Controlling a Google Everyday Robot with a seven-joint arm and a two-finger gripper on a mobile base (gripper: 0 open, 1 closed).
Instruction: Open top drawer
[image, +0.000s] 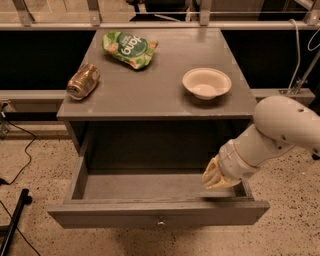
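The top drawer of the grey cabinet stands pulled far out toward me. Its plain grey interior shows and holds nothing. Its front panel carries one small round metal knob at centre. My gripper hangs at the drawer's right end, just above the front rim, at the tip of my white arm that comes in from the right. It holds nothing that I can see.
On the cabinet top lie a green snack bag, a tipped brown can at the left edge and a white bowl at the right. A black stand leg lies on the floor at left.
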